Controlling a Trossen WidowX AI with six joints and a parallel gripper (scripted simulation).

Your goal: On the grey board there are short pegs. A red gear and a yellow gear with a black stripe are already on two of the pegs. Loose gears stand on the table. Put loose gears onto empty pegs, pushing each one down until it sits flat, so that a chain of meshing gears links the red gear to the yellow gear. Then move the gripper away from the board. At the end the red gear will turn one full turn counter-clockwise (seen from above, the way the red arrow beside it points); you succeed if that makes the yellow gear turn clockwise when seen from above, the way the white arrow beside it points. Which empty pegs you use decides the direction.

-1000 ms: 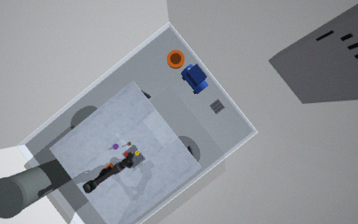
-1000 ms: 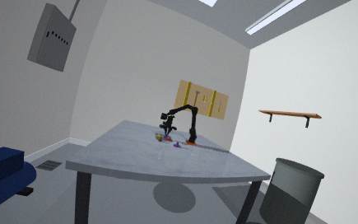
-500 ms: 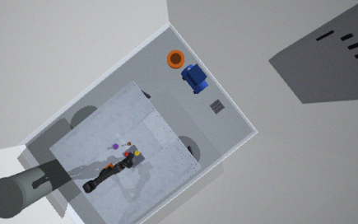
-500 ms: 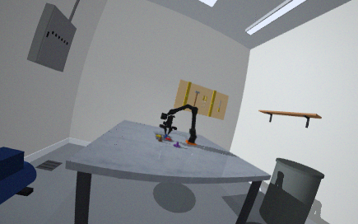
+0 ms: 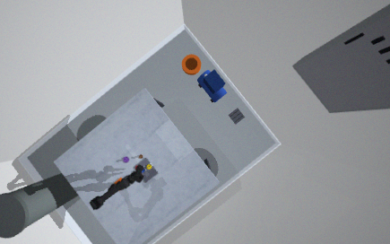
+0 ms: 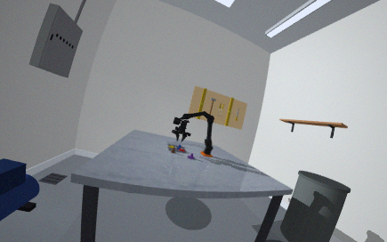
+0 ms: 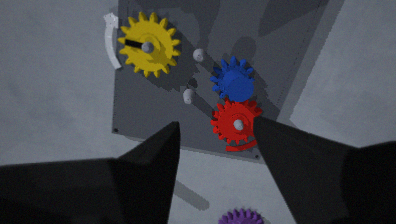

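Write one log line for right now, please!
tool: open | blue gear: on board, beside red gear | two pegs: empty

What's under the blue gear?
Some of the grey board shows around the blue gear, and the red gear is right next to it. The blue gear covers what's underneath, so I can't see if there's a peg.

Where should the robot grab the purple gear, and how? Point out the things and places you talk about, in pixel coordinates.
I'd come from straight above and pinch the knob on top. In the exterior view, the purple gear [image 5: 125,160] [image 6: 191,157] [image 7: 241,218] sits on the table [image 5: 126,121] [image 6: 130,165] with a narrow part sticking up. Its rim has teeth all round, so that would probably be a bumpier hold.
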